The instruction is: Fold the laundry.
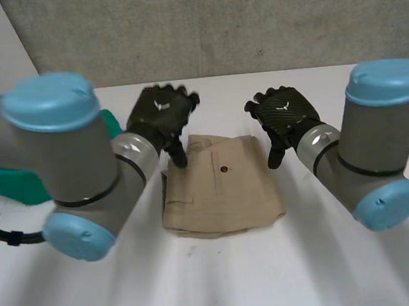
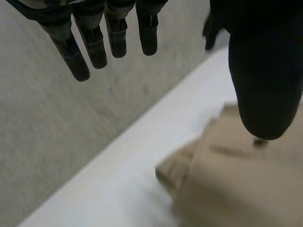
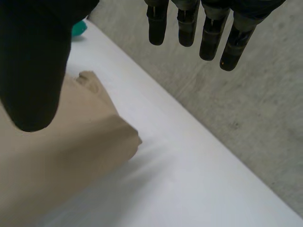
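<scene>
**Garment of tan cloth (image 1: pixel 222 187), folded into a flat rectangle, lying between two open black hands**

At the far left, a crumpled green cloth (image 1: pixel 6 181) is lying on the white table (image 1: pixel 216 281), and the left arm (image 1: pixel 69 165), with its grey joints and light-blue caps, is covering part of it. The black left hand (image 1: pixel 159 114) is hanging over the garment's far left corner. In its wrist view its fingers (image 2: pixel 75 56) are pointing out straight and relaxed toward the grey wall (image 1: pixel 215 23), gripping nothing. Its thumb (image 2: pixel 265 85) is pointing down over the tan cloth, and whether the tip is touching the cloth cannot be told.

In the middle of the table, the garment is lying flat in layers. A small dark button (image 1: pixel 224 170) is showing on its top face, and the edges of the lower layers are peeking out along the near side.

The black right hand (image 1: pixel 283 114) is hanging over the garment's far right corner. Its fingers (image 3: pixel 208 33) are likewise hanging loose and straight, closing on nothing. Its thumb (image 3: pixel 33 71) is pointing down above the cloth, just inside the right edge. Farthest right, the right arm (image 1: pixel 376 152) is reaching in over bare table.
</scene>
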